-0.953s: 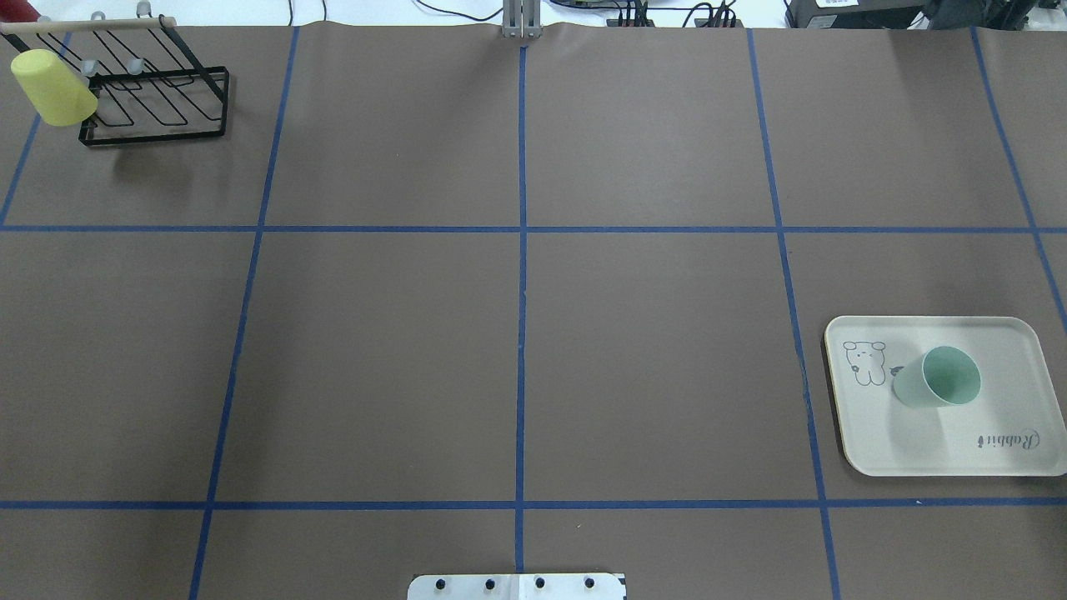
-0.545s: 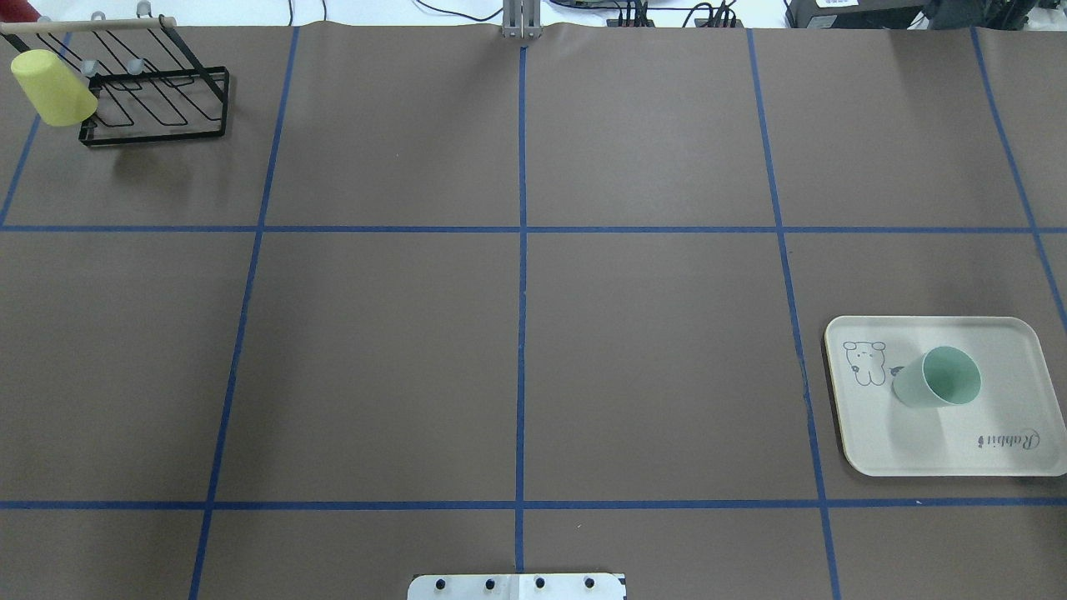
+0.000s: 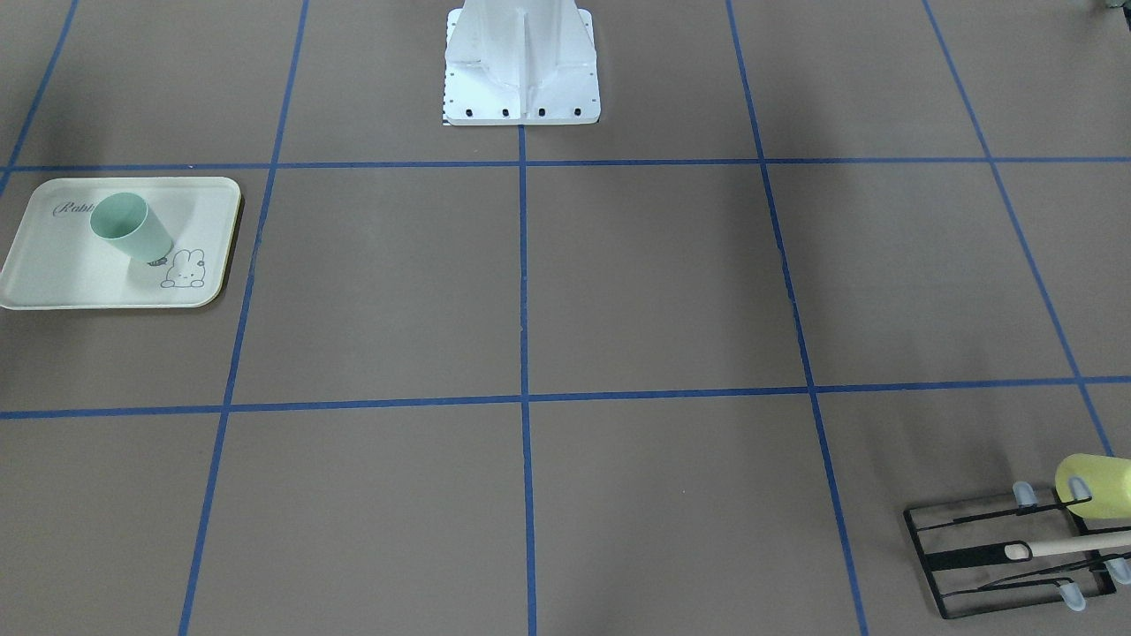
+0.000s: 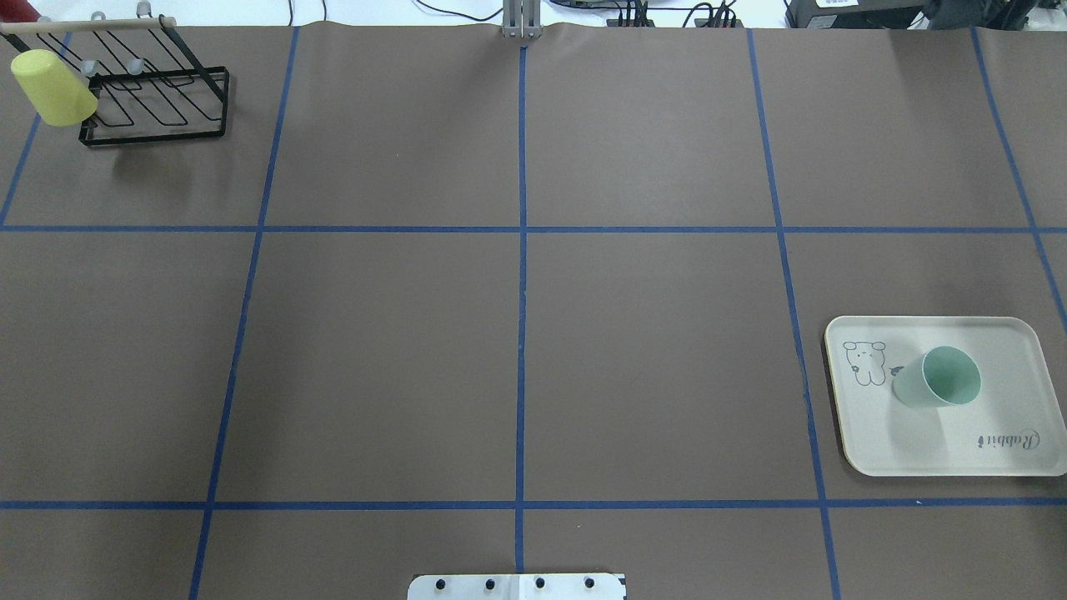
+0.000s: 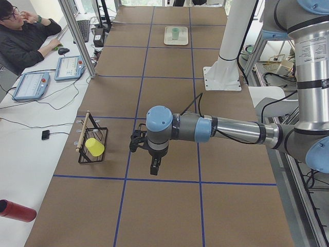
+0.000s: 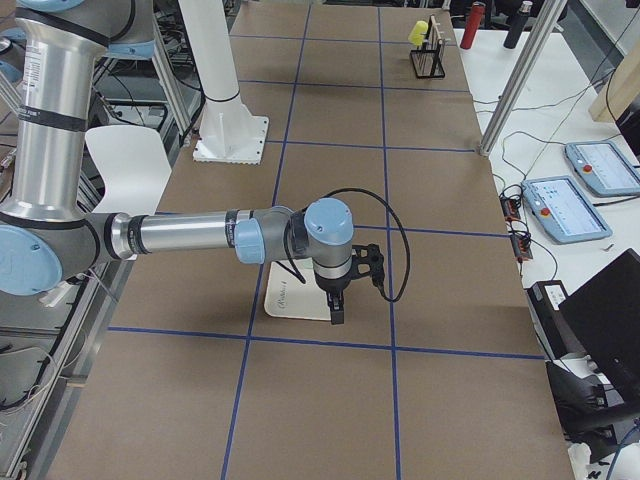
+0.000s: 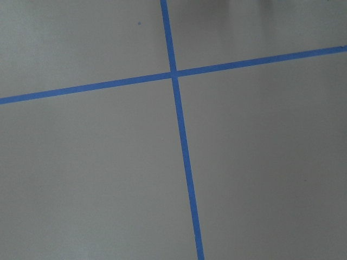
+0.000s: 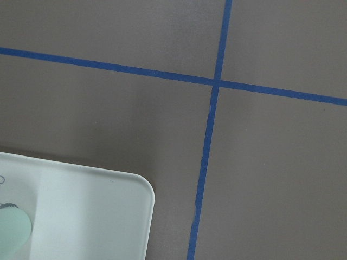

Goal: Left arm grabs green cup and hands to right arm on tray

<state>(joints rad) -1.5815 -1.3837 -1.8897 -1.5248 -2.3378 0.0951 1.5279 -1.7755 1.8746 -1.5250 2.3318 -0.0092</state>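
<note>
Overhead exterior: the green cup (image 4: 938, 379) is seen standing on the tray (image 4: 1000, 333), off to the side of the right claw (image 6: 337, 312) and well apart from the left claw (image 5: 154, 168). Whether either claw is spread cannot be told.

Green cup (image 4: 938, 379) stands alone on the tray (image 4: 1000, 446), open from above; wire rack (image 4: 158, 108) and yellow cup (image 4: 52, 87) are well apart.

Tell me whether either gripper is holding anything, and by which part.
Nothing is held. The green cup stands free on the tray, and the left gripper and right gripper hang bare.
</note>
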